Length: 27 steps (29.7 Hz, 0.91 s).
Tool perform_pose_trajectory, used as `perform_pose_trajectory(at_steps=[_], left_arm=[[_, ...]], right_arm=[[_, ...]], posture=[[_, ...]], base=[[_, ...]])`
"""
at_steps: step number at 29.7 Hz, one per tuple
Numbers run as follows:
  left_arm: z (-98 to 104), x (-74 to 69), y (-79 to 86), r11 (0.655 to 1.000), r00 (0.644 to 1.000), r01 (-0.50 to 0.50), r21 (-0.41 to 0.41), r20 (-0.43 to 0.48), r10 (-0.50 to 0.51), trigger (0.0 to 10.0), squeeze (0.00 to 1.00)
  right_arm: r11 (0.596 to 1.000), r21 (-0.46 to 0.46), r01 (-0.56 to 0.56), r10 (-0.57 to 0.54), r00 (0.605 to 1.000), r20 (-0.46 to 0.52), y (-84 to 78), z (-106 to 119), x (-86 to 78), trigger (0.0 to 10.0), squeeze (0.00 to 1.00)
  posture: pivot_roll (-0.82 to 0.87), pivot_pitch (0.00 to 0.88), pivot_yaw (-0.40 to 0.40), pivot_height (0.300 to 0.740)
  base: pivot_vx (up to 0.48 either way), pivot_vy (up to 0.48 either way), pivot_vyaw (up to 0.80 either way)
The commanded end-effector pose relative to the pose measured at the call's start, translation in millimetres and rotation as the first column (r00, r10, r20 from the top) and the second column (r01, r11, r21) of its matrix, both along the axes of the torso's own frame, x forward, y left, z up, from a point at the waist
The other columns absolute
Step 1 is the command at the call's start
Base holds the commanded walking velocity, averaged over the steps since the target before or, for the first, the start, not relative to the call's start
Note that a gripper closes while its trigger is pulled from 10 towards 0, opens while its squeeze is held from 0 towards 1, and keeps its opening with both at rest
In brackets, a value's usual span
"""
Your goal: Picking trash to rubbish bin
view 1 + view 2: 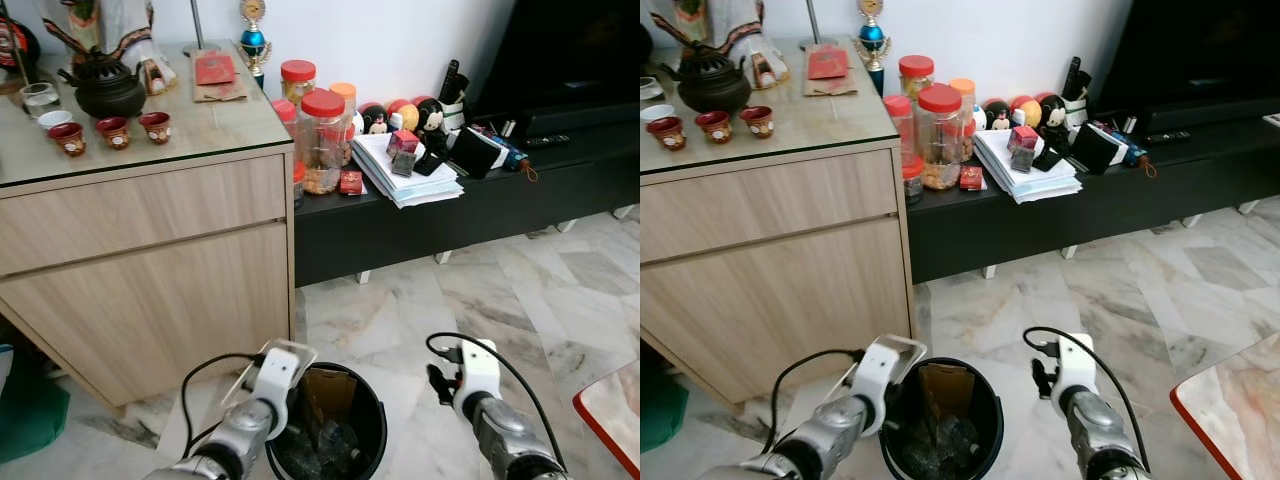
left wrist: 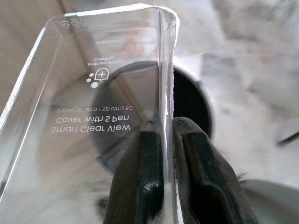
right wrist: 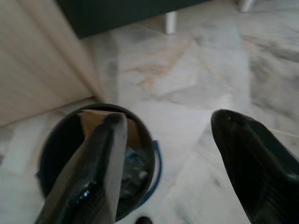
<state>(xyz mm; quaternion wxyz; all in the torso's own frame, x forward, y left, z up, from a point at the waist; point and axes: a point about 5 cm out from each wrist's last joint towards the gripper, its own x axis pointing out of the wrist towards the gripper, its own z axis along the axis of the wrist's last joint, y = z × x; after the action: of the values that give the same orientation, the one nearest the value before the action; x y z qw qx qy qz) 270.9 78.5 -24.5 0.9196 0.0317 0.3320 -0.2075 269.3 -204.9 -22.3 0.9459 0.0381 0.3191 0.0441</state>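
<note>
Clear plastic package in left gripper — bin half-hidden behind.

Black rubbish bin on marble floor, clear plastic packaging above rim

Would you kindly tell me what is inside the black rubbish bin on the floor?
Inside the black rubbish bin stands a brown cardboard piece, with crumpled clear plastic trash below it. The bin's bottom is covered by that trash.
</note>
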Motion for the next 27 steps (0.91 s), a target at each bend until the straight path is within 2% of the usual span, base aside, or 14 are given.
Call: perform_pose_trajectory(at_steps=[1, 2, 4, 6, 13, 14, 15, 16, 17, 27], left_arm=[[11.6, 9.9, -12.9, 0.998, 1.000, 0.018, -0.060, 0.025, -0.017, 10.0, 0.00], [17.8, 14.3, -20.2, 0.995, 0.999, 0.035, -0.097, 0.040, -0.031, 10.0, 0.00], [20.8, 16.1, -23.7, 0.992, 0.998, 0.044, -0.114, 0.047, -0.039, 10.0, 0.00], [25.4, 18.7, -29.1, 0.985, 0.998, 0.048, -0.165, 0.054, -0.039, 10.0, 0.00], [26.0, 17.0, -34.5, 0.979, 0.997, 0.076, -0.191, 0.048, -0.068, 10.0, 0.00], [25.8, 16.5, -35.1, 0.977, 0.996, 0.078, -0.197, 0.047, -0.070, 10.0, 0.09], [25.8, 16.5, -35.1, 0.977, 0.996, 0.078, -0.197, 0.047, -0.070, 10.0, 0.09], [25.8, 16.1, -35.9, 0.975, 0.997, 0.076, -0.208, 0.044, -0.069, 10.0, 0.90], [26.0, 15.7, -37.0, 0.972, 0.997, 0.077, -0.222, 0.040, -0.070, 10.0, 1.00], [26.3, 14.4, -39.6, 0.960, 0.997, 0.082, -0.266, 0.028, -0.077, 10.0, 1.00]], right_arm=[[0.998, 0.020, -0.065, 0.064, 0.996, 0.062, 10.0, 12.0, 13.7, 10.0, 0.00], [0.995, 0.026, -0.093, 0.091, 0.992, 0.086, 15.0, 15.9, 17.9, 10.0, 0.00], [0.995, 0.029, -0.100, 0.096, 0.991, 0.095, 16.4, 17.4, 19.3, 10.0, 0.00], [0.993, 0.043, -0.112, 0.107, 0.988, 0.111, 19.3, 19.6, 21.3, 10.0, 0.00], [0.991, 0.043, -0.124, 0.118, 0.986, 0.122, 18.9, 20.6, 21.4, 10.0, 0.00], [0.991, 0.042, -0.126, 0.120, 0.985, 0.123, 18.7, 20.6, 21.1, 10.0, 0.00], [0.991, 0.042, -0.126, 0.120, 0.985, 0.123, 18.7, 20.6, 21.1, 10.0, 0.00], [0.991, 0.042, -0.126, 0.120, 0.985, 0.124, 18.5, 20.7, 21.1, 10.0, 0.00], [0.991, 0.040, -0.126, 0.120, 0.985, 0.124, 18.1, 20.7, 21.0, 10.0, 0.00], [0.992, 0.037, -0.122, 0.117, 0.985, 0.124, 17.1, 20.1, 19.8, 10.0, 0.00]], posture=[[-0.12, 0.050, -0.072, 0.740], [-0.12, 0.052, -0.072, 0.740], [-0.12, 0.055, -0.072, 0.740], [-0.13, 0.058, -0.071, 0.740], [-0.14, 0.066, -0.073, 0.740], [-0.14, 0.066, -0.074, 0.740], [-0.14, 0.066, -0.074, 0.740], [-0.14, 0.068, -0.075, 0.740], [-0.14, 0.069, -0.075, 0.740], [-0.14, 0.075, -0.076, 0.740]], base=[[0.000, 0.000, 0.00], [0.000, 0.000, 0.00], [0.000, 0.000, 0.00], [0.000, 0.000, 0.00], [0.000, 0.000, 0.00], [0.000, 0.000, 0.00], [0.000, 0.000, 0.00], [0.000, 0.000, 0.00], [0.000, 0.000, 0.00], [0.000, 0.000, 0.00]])
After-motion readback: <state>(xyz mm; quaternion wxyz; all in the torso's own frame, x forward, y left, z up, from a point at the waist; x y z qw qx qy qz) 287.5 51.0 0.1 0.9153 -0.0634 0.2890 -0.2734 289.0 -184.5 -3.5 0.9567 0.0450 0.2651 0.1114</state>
